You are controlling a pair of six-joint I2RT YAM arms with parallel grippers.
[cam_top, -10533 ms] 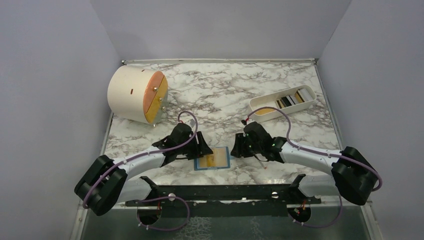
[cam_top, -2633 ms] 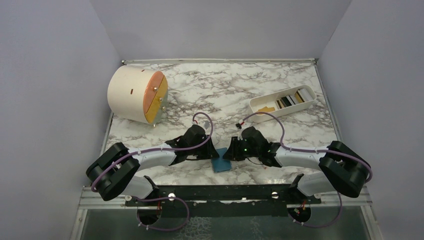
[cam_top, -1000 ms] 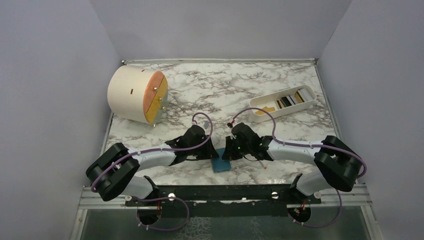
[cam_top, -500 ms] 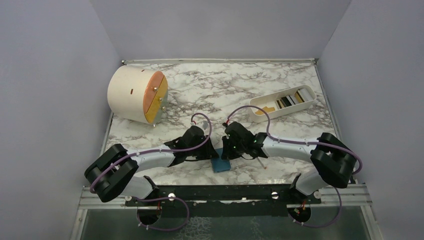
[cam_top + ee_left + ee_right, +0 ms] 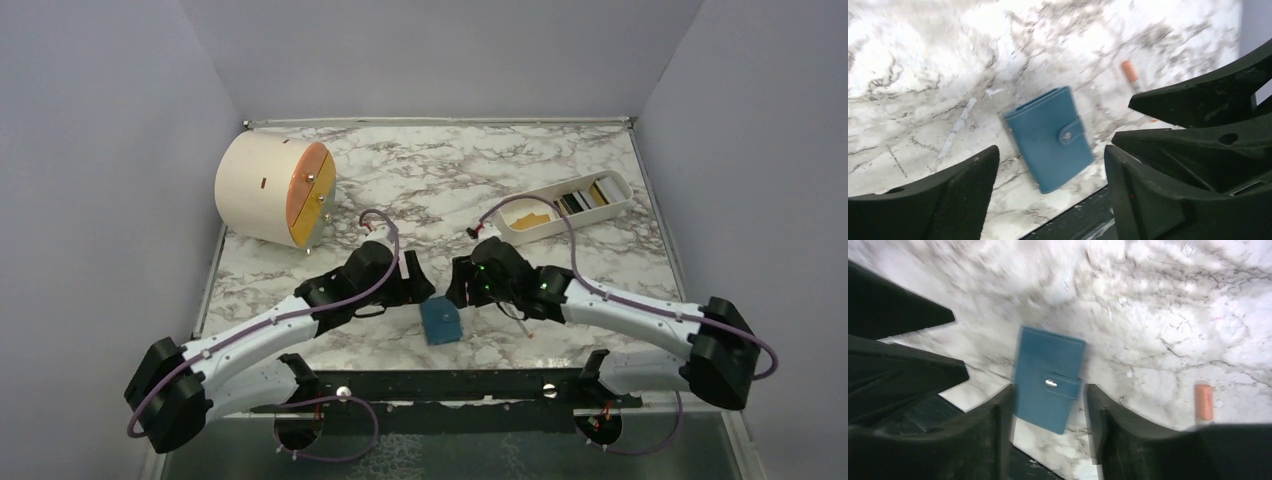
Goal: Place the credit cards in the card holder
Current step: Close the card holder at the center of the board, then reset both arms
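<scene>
Card holder [image 5: 1049, 378] motion-blurred in right wrist view; orange-tipped stick [image 5: 1203, 401] partly behind right gripper [image 5: 1049, 387].

Looks like you're running in a robot lab test cell, not a home. The marble-print tabletop [image 5: 440, 165] is boxed in by plain lilac-grey panels [image 5: 440, 50] on three sides. Your left arm [image 5: 265, 335] and right arm [image 5: 625, 305] are bolted to a black rail [image 5: 450, 385], with purple cables [image 5: 375, 213] looping loose.
</scene>
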